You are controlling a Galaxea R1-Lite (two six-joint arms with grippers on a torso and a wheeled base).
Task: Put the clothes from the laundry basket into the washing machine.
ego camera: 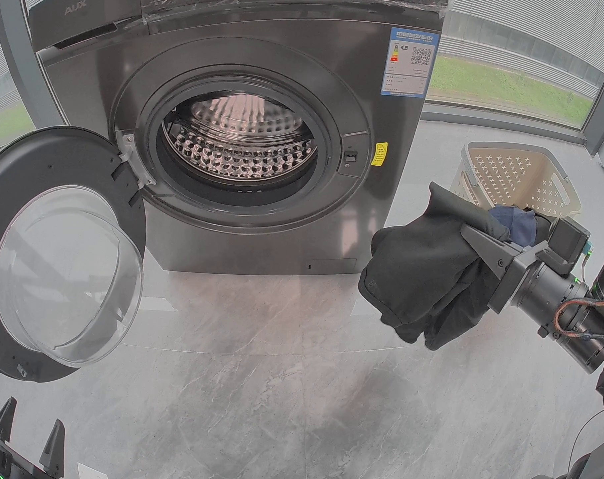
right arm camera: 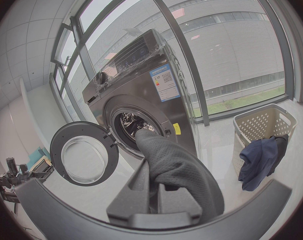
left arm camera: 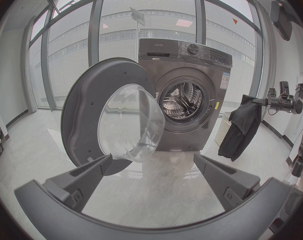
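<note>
While the washing machine (ego camera: 262,41) stands with its door (ego camera: 56,167) open wide and its drum (ego camera: 239,138) looking bare of clothes, I'd judge the job barely begun. The right gripper (ego camera: 469,234) has its fingers pinched on a black garment (ego camera: 421,267), which hangs above the floor between the laundry basket (ego camera: 514,174) and the machine's front, not yet at the opening. A blue garment (ego camera: 520,226) lies draped over the basket's rim with something dark beside it, so at least that is left to fetch. The left gripper (left arm camera: 153,159) sits low near the door, fingers spread wide and holding nothing
</note>
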